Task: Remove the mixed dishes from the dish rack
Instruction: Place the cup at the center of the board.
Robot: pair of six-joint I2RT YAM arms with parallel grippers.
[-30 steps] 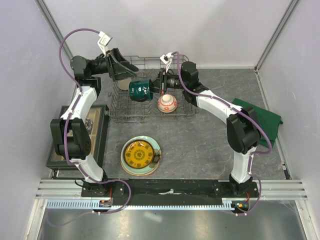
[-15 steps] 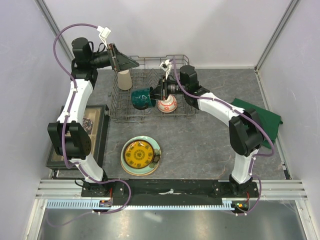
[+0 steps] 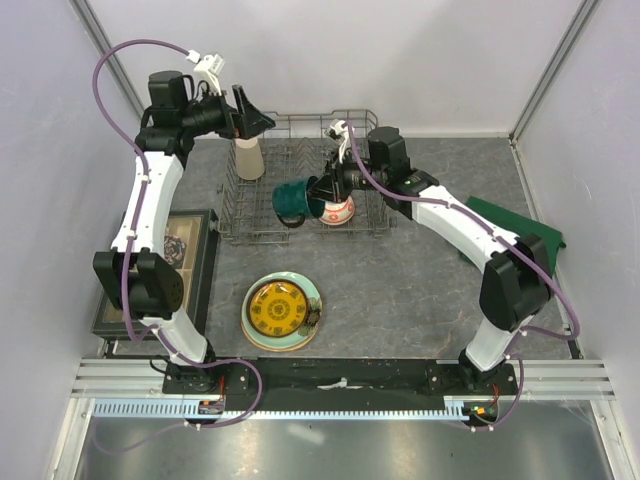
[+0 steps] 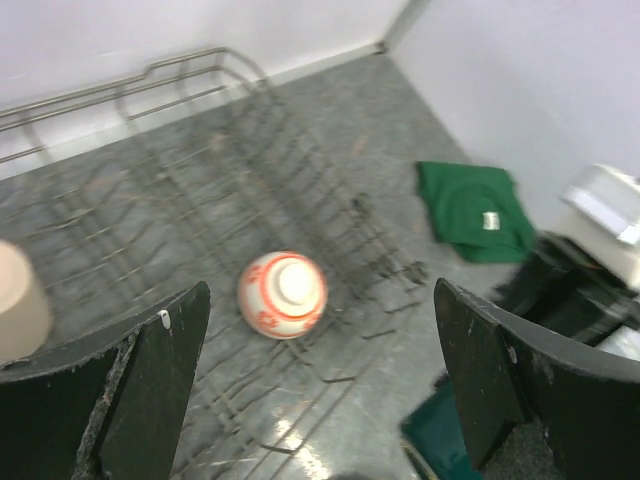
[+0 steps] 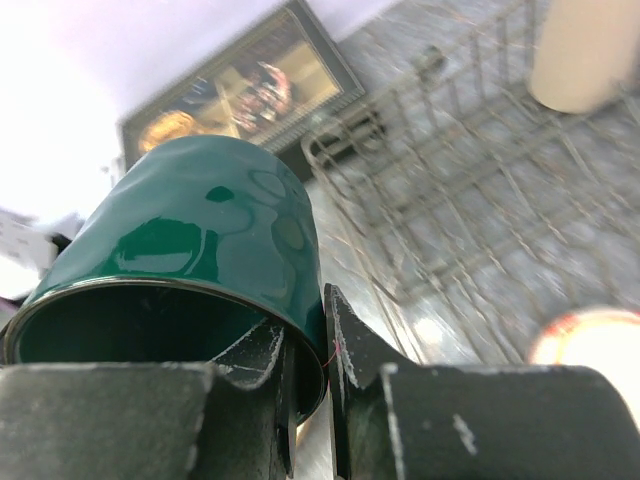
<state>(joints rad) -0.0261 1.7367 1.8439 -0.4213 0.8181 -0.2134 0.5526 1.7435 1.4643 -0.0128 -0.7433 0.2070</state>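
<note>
- since a second ago the right hand (image 5: 305,350), clamped on the dark green mug (image 5: 200,240) by its rim, has carried it lower in frame over the dish rack (image 3: 300,235).
- rim-only pinch: the mug may slip onto the red-and-white bowl (image 3: 338,210) just beside it.
- left hand (image 4: 320,380), spread apart, sits upper left.

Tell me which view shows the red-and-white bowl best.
Left wrist: the red-and-white patterned bowl is whole and unblocked there. The top view shows it small and partly covered; the right wrist catches only a blurred edge.
</note>
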